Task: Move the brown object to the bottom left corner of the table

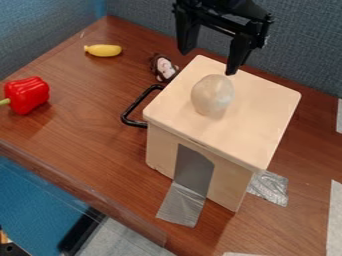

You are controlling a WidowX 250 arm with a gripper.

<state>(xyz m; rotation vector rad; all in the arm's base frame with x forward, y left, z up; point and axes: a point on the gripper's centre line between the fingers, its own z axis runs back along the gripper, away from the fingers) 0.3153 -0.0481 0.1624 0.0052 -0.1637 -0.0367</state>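
Note:
My gripper hangs open at the top, above the back part of the wooden box, with nothing between its fingers. A small brown figure with a pinkish face and front lies on the table behind the box's left side, to the left of the gripper and lower than it. It sits right beside the box, with some table between it and the back wall.
The pale wooden box has a translucent egg-like thing on top, a black handle at its left and grey tape below. A yellow banana and red pepper lie left. Blue-grey partitions stand behind.

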